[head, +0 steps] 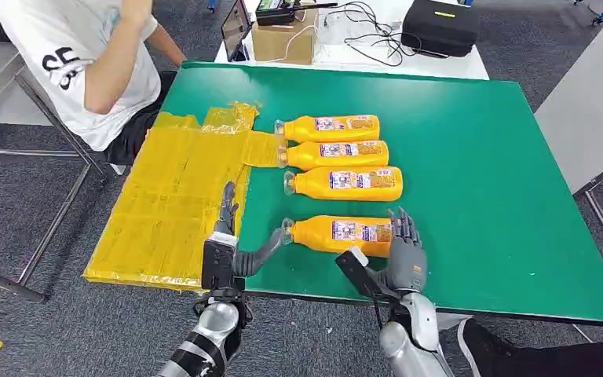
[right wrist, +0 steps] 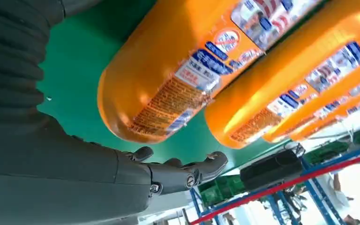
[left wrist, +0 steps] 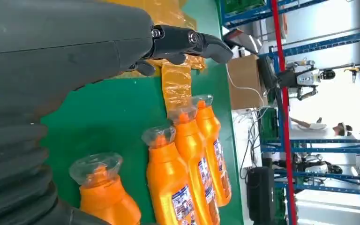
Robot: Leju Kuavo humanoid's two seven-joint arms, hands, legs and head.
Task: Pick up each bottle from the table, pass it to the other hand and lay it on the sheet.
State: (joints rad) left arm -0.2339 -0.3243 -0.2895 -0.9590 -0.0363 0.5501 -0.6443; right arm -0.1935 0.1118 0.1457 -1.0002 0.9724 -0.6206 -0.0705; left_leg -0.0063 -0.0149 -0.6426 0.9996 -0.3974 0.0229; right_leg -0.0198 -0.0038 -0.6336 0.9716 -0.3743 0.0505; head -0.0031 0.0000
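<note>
Got my right hand (head: 404, 255) spread wide at the nearest orange bottle (head: 338, 234), left hand (head: 228, 247) empty beside it for the handoff.

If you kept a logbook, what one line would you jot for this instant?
bottles: four lying on green table | yellow sheet: bare | right hand: open at nearest bottle base | left hand: open near its cap
</note>
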